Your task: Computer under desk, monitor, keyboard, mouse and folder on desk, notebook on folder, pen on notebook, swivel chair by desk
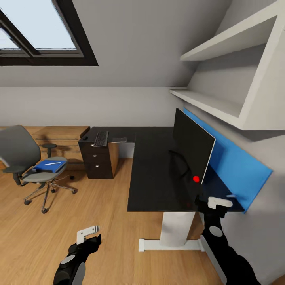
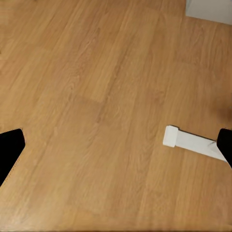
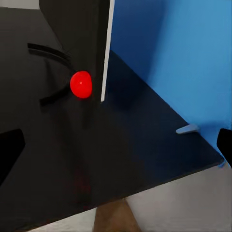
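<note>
My right fingers hang spread apart with nothing between them at the near corner of the glossy black tabletop, just beside the monitor and the red ball. My left fingers are spread wide over the plank floor. The keyboard lies on the far wing. On the swivel chair sits the blue folder with the white pen on top. No readable writing anywhere.
</note>
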Robot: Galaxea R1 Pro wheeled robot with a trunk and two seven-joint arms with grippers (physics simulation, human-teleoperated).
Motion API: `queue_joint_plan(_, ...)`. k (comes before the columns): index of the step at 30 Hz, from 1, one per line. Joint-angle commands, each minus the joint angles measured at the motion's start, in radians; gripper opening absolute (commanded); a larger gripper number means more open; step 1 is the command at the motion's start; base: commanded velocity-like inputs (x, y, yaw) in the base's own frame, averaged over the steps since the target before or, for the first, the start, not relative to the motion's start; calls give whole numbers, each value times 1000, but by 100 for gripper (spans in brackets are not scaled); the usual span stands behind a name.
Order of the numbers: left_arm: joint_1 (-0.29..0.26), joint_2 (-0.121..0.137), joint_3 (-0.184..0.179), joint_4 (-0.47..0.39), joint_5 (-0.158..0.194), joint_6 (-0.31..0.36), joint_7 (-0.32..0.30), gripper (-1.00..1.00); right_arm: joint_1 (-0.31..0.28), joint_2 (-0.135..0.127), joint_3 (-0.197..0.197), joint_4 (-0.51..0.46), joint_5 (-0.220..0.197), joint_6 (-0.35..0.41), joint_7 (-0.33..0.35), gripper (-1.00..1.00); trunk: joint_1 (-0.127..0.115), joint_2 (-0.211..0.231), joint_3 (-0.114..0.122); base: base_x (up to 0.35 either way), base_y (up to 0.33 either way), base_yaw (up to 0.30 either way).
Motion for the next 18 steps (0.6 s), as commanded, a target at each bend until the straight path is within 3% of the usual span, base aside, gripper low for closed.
queue_joint_plan(1,-1,0,0,-1,11,3,6,100,-1,9,6,11,-3,6,-8,100,0,-1,-1,-251,247,0)
queue_joint_plan(6,-1,0,0,-1,11,3,6,100,-1,28,22,38,-3,5,-8,100,0,-1,-1,-239,259,0)
queue_joint_plan(10,-1,0,0,-1,11,3,6,100,-1,45,66,67,-3,4,-8,100,0,-1,-1,-230,267,0)
queue_joint_plan(18,-1,0,0,-1,11,3,6,100,-1,90,110,103,-2,-4,-7,100,0,-1,-1,-163,290,0)
